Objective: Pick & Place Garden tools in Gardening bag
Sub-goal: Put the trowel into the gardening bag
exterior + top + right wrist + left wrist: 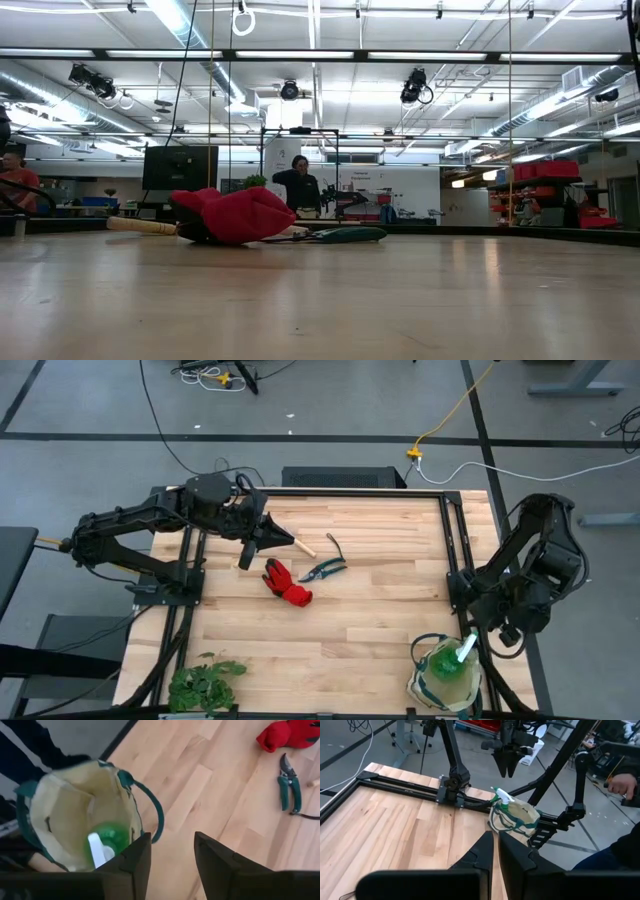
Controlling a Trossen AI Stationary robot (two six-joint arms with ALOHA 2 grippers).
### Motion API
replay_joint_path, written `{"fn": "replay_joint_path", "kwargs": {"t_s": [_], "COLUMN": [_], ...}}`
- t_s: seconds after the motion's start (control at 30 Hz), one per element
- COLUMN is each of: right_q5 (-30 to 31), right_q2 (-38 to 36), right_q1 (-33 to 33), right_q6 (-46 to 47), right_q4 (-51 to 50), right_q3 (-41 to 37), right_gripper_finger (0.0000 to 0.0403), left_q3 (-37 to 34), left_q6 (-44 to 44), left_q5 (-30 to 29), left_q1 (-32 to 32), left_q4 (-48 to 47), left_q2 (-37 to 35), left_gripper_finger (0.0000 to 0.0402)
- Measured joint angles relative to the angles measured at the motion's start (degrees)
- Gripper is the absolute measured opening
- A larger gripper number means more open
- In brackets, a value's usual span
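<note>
Gardening bag [445, 678]: round cream canvas, dark green trim, at the worktop's [380, 610] near right corner, green spray bottle [104, 841] upright inside. Right hand [172, 860] just above it, fingers apart, empty. Red glove [287, 582], dark shears [324, 568] mid-worktop, touching or nearly. Left hand [268, 536] by the far edge, shut, wooden handle [303, 547] at its tip, grip unclear. Leafy bunch [203, 682] near left, clear of everything.

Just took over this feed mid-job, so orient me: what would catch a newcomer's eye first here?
The red glove lies mid-table, brightest thing on the wood, with the pruning shears just beside it toward the right arm. At the table's near right corner the gardening bag stands open with the green spray bottle inside; the right gripper hovers open above it. The left gripper is shut at the far left, over a wooden handle.
</note>
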Motion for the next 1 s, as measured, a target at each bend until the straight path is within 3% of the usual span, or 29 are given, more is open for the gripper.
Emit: {"fn": "replay_joint_path", "kwargs": {"t_s": [0.33, 1.0], "right_q5": [-1.2, 1.7], "right_q2": [-4.7, -13.8], "right_q1": [-6.3, -20.1], "right_q6": [-1.0, -14.2], "right_q4": [4.8, 26.6], "right_q3": [0.0, 0.1], "right_gripper_finger": [0.0149, 0.0149], "left_q3": [0.0, 0.0], "left_q6": [0.0, 0.0], "left_q5": [0.0, 0.0], "left_q1": [0.0, 0.0], "left_q4": [0.0, 0.0], "left_q2": [0.0, 0.0], "left_gripper_finger": [0.0030, 0.0030]}}
